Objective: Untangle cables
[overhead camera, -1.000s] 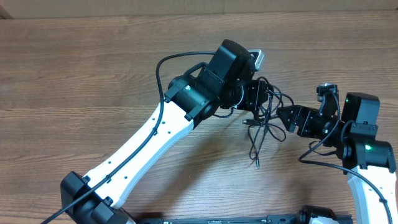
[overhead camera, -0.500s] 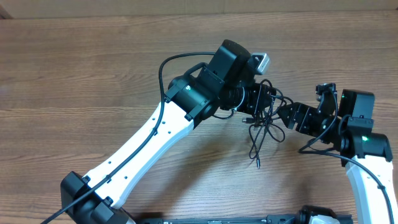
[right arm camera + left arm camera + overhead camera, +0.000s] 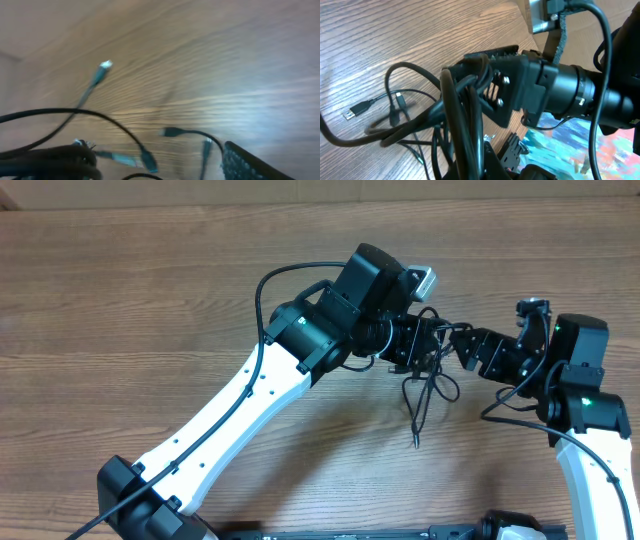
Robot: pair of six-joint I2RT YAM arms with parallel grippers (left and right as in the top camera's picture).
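The wooden desk (image 3: pixel 120 290) lies bare on the left; the left arm reaches in from the lower left edge toward the middle; the left gripper (image 3: pixel 418 342) has its jaws clamped together on the cables (image 3: pixel 428 385), a bunch of thin black cords right of centre; loose loops and plug ends trail below the grip toward the wood; just to the right, the right gripper (image 3: pixel 458 342) points at the clump, jaws apart, with no cord visibly held; its wrist view is blurred.

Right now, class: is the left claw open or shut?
Shut: the left claw pinches a bundle of black cables between its fingers.
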